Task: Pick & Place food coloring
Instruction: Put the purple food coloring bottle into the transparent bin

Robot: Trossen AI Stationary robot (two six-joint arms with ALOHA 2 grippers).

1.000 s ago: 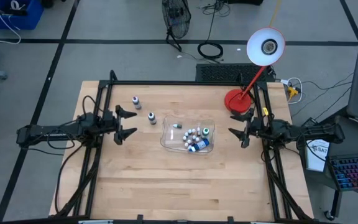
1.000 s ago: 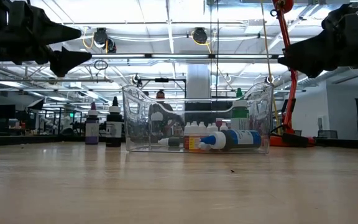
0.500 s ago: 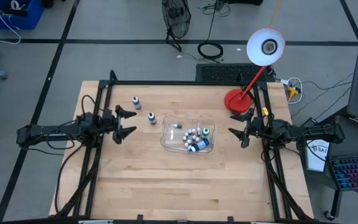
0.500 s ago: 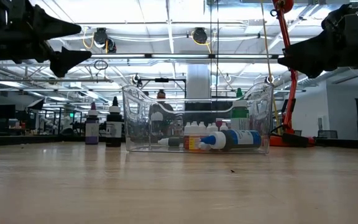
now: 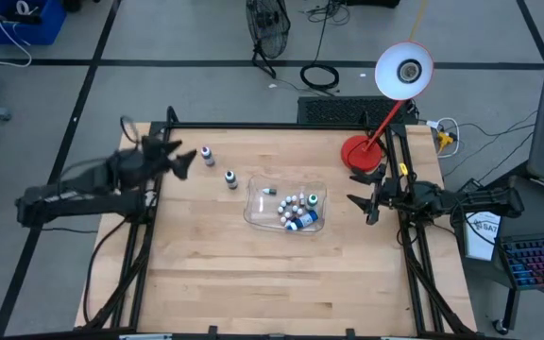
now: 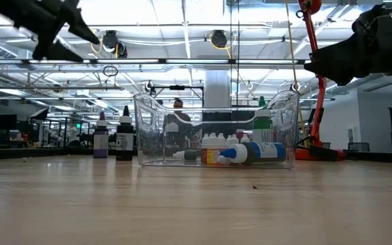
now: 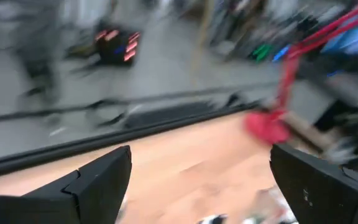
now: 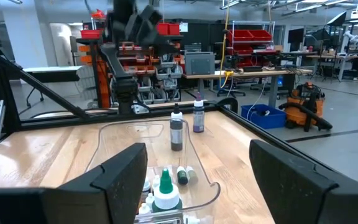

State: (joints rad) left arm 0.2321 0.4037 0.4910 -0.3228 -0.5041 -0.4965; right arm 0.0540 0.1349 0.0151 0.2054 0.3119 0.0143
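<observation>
We are swinging the left tool (image 5: 185,157), wide open and empty, toward the bottles (image 5: 207,154) beside the tray (image 5: 258,210), probably starting a pick.

1. The tabletop (image 5: 253,255) is bright and evenly lit from above, with only soft, faint shadows.
2. Seen from table height, long ceiling lights (image 6: 182,13) glare white, and the arms look like black shapes against them.
3. The left arm (image 5: 93,184) is smeared with blur.
4. The left wrist view is blurry all over.
5. The right wrist view is sharp and clear.
</observation>
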